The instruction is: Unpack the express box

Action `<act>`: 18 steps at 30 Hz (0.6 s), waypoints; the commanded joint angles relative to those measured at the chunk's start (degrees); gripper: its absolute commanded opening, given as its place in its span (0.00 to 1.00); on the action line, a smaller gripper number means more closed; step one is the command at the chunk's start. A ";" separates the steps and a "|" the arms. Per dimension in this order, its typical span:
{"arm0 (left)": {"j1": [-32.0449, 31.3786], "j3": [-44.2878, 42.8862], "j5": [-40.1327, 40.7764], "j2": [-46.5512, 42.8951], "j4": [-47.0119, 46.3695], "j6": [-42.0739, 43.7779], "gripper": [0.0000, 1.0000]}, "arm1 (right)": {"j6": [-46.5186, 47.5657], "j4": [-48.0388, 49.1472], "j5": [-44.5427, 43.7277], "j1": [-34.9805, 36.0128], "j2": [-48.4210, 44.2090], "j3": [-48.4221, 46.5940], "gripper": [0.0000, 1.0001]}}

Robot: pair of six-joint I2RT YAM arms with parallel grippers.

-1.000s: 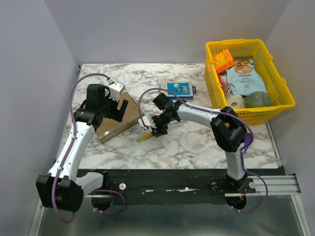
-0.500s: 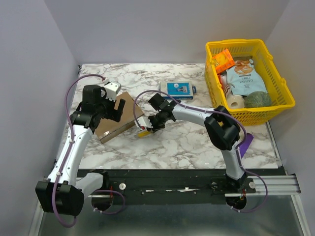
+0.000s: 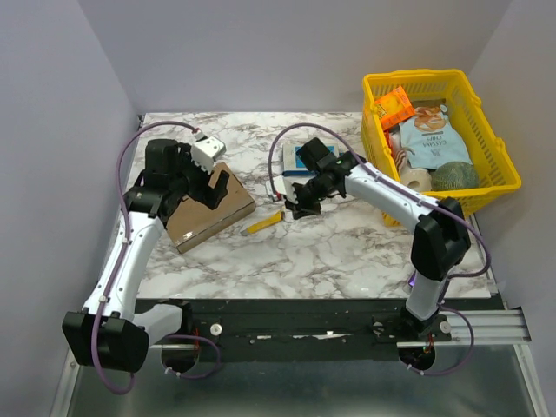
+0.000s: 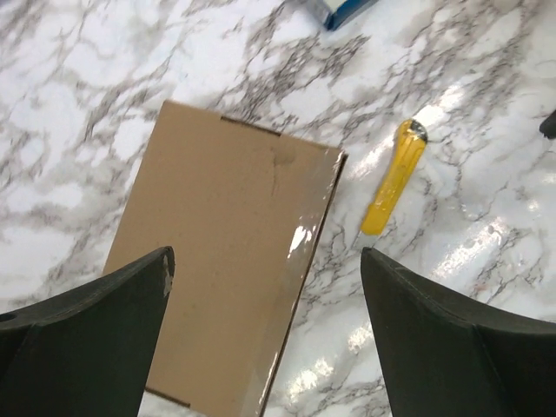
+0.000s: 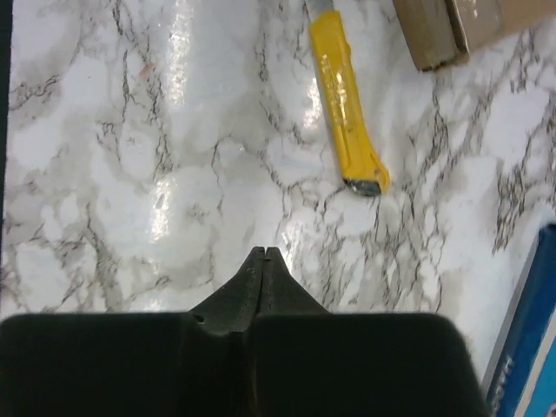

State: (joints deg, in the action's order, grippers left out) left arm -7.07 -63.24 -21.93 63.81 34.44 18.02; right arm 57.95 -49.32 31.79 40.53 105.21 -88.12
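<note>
The express box (image 4: 217, 261) is plain brown cardboard, matt and smooth, with a glossy strip, seemingly clear tape, shining along its right edge. The table (image 4: 486, 226) has a polished, marble-patterned top that throws back white glare. The utility knife (image 4: 393, 178) is smooth yellow plastic with a grey, metal-looking tip. The left gripper (image 4: 265, 261) and right gripper (image 5: 262, 254) have matt black fingers (image 4: 95, 334). At the far right, the basket (image 3: 469, 201) is glossy yellow plastic latticework.

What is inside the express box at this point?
Contents hidden: the express box lies closed, glossy tape along one edge. The open left gripper hangs over it; a yellow cutter lies beside it, apart.
</note>
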 commanded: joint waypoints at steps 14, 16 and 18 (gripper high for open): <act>-10.60 7.43 14.88 -6.41 -1.04 -9.39 0.98 | 1.80 13.89 -1.99 0.07 7.02 0.06 0.94; -8.06 7.87 20.69 -7.82 -0.43 -17.74 0.99 | 1.90 14.17 -2.00 0.95 10.78 -2.65 0.87; -3.24 7.79 17.91 -7.91 1.50 -23.01 0.99 | 2.25 12.25 -2.34 2.09 13.43 -5.12 0.79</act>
State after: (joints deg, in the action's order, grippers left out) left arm -16.58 -55.57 -9.43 58.26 33.50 8.97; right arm 58.11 -38.20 30.87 40.45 113.78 -88.33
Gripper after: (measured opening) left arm 0.985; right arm 0.853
